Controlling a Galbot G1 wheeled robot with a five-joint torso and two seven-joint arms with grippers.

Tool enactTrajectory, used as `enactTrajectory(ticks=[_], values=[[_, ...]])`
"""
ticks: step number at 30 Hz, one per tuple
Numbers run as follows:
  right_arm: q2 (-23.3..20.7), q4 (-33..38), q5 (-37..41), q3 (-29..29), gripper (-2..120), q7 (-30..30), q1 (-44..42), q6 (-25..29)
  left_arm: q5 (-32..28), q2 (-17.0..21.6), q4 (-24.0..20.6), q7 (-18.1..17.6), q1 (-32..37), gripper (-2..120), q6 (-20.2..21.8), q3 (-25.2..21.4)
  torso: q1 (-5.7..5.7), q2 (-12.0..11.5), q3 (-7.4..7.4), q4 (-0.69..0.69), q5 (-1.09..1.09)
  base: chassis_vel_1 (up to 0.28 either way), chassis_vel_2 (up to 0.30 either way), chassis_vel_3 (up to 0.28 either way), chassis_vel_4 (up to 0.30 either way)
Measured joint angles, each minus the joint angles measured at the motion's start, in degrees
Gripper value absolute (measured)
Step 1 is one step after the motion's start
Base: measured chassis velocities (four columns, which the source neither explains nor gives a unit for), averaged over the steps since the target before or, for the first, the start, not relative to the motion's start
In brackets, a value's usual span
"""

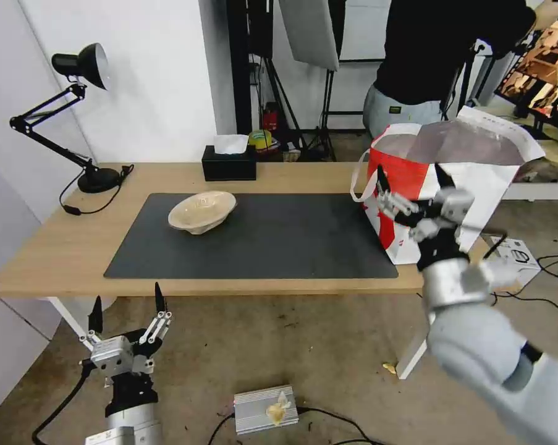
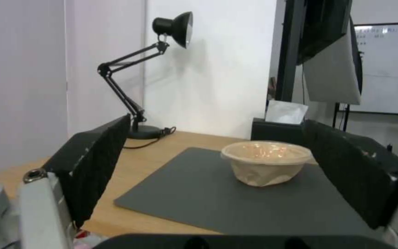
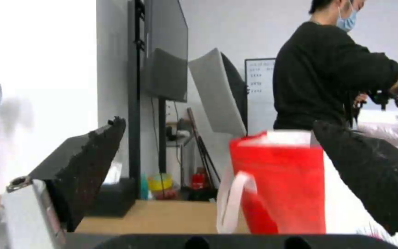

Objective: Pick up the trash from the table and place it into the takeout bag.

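- The right gripper (image 1: 411, 176) is hanging at centre right of the head view, in front of the red panel of the takeout bag (image 1: 408, 179), its black fingers spread apart with nothing between them.
- The takeout bag is standing upright at the right end of the table (image 1: 56, 247), its mouth gaping open, silver lining showing, a white loop handle drooping on its left side.
- The beige pulp bowl (image 1: 202, 211) is sitting slightly tilted on the upper left part of the dark grey mat (image 1: 260, 241), left of frame centre.
- The left gripper (image 1: 128, 307) is hovering at lower left, below the table's front edge, fingers wide apart and empty.
- A black tissue box (image 1: 228, 164) and a black desk lamp (image 1: 75, 111) are standing along the table's far edge, upper left.
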Motion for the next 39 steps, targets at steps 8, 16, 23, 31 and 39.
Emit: enactTrajectory(ticks=[8, 16, 23, 31, 39], values=[[3.35, -0.34, -7.83, 0.63, 100, -3.14, -8.72, 1.87, -0.57, 0.05, 0.14, 0.00, 0.00, 100, 0.06, 0.05, 0.00, 0.00, 0.00, 0.00, 0.00, 0.000, 0.000, 0.000, 0.000], [5.62, 0.35, -13.04, 0.43, 100, -4.06, -15.70, 2.80, -0.60, 0.07, 0.38, 0.01, -0.11, 100, 0.03, 0.00, 0.00, 0.00, 0.00, 0.01, 0.00, 0.000, 0.000, 0.000, 0.000], [7.18, 0.14, -15.02, 0.66, 100, -3.94, -19.73, 3.55, -0.52, 0.23, 0.36, 0.12, -0.02, 100, 0.03, 0.48, 0.00, 0.00, 0.00, 0.01, 0.00, 0.000, 0.000, 0.000, 0.000], [7.51, -1.02, -17.96, 0.62, 100, -2.68, -23.30, 3.56, -0.63, 0.78, 0.63, 0.25, 0.65, 100, 0.01, 0.28, 0.01, 0.00, 0.00, 0.01, 0.00, 0.000, 0.000, 0.000, 0.000], [7.76, -0.97, -19.13, 0.46, 100, -0.39, -26.01, 2.34, -0.74, 1.28, 0.76, 0.48, 0.82, 100, 0.18, 0.23, 0.01, 0.00, 0.00, 0.01, 0.00, 0.000, 0.000, 0.000, 0.000]])
